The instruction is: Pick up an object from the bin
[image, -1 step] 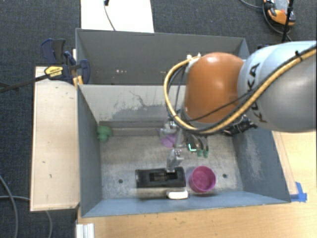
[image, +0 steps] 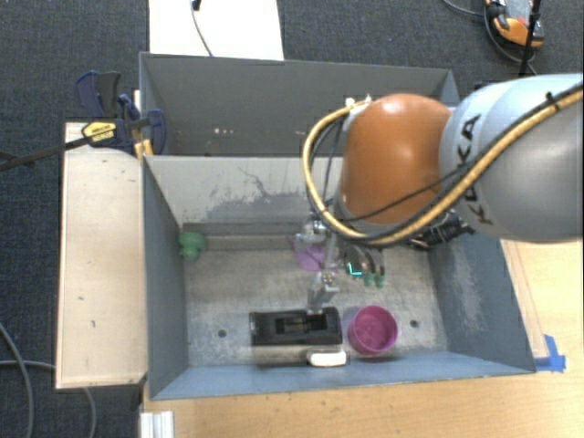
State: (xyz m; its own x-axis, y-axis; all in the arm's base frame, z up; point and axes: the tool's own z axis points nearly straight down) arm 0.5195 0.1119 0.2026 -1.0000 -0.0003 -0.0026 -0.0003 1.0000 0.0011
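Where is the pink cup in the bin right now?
In the camera view, the pink cup sits right of centre near the front wall of the bin, just right of the black rectangular block.

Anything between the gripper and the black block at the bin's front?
Nothing visible. The gripper is over the end of the black block nearest the magenta cup; that cup and a small white piece lie beside the block, not between.
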